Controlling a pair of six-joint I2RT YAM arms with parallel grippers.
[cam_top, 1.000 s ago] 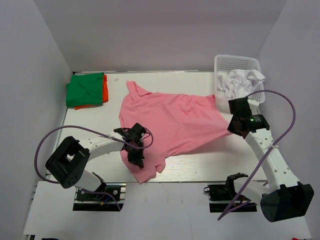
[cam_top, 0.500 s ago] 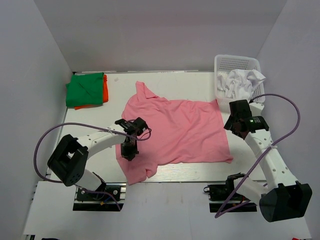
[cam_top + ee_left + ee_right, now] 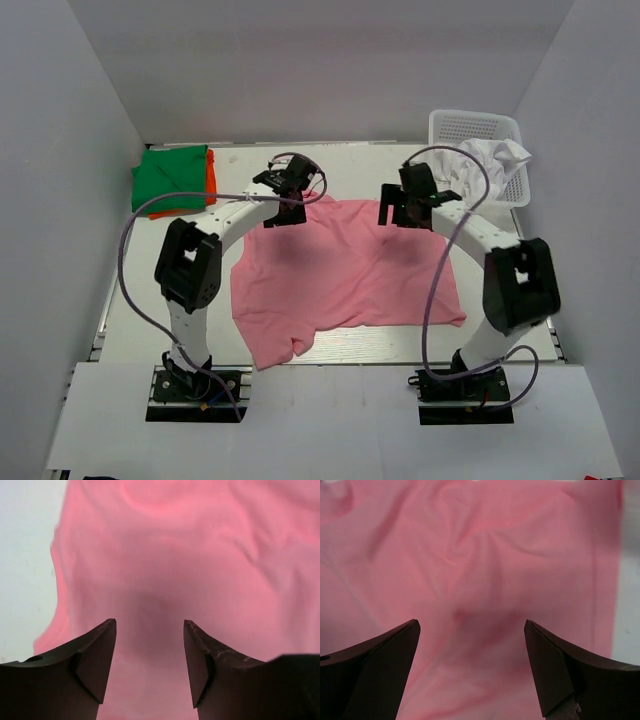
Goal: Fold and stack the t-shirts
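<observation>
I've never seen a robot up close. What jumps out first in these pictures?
A big pink shirt lies spread and rumpled across the middle of the table, with the left gripper and right gripper open over its far edge. At the far left corner sits a folded green shirt on an orange one. At the far right, a white basket holds crumpled white cloth.
</observation>
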